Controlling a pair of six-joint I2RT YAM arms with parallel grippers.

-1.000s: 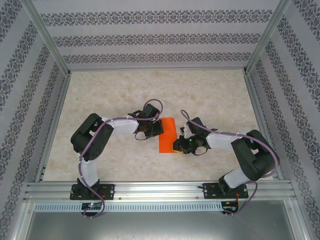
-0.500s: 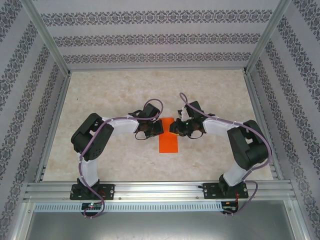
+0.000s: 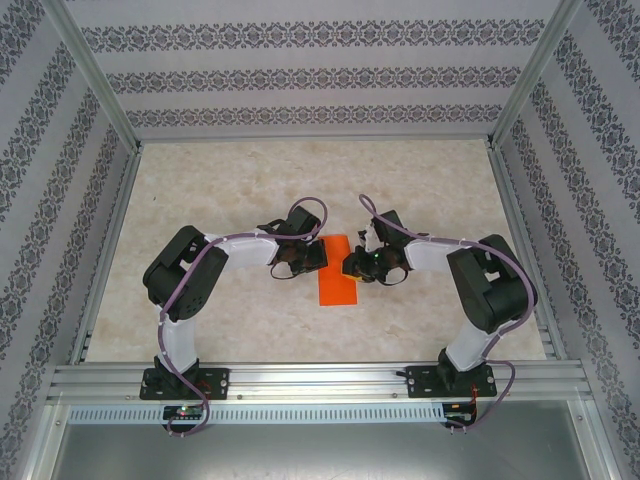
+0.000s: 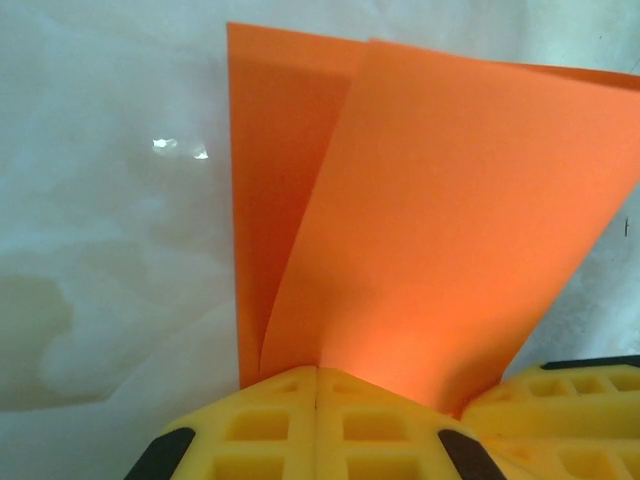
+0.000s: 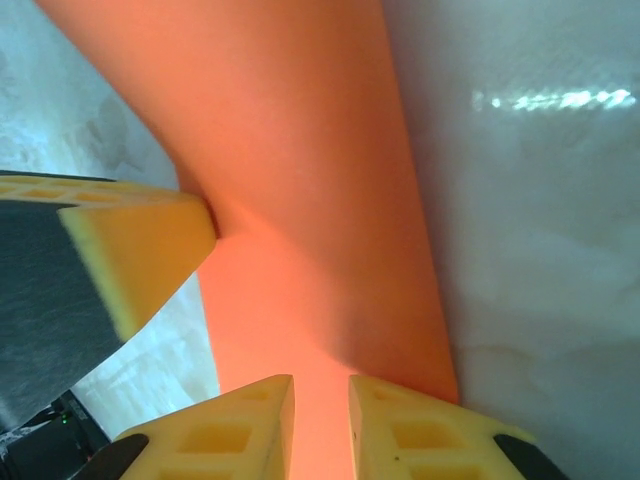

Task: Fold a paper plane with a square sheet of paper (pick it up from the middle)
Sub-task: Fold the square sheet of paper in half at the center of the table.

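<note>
Sheet [image 4: 420,220]: orange, folded over itself.
Left gripper [image 4: 317,372]: clamped on sheet edge.
Right gripper [image 5: 321,385]: jaws slightly parted, against sheet.

From above, the left gripper [image 3: 318,258] and right gripper [image 3: 350,266] hide both sides of the square sheet of paper [image 3: 337,288] at its far half

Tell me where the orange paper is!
In the top view the orange paper lies on the table, with the left fingers at its left edge and the right fingers at its right.
</note>
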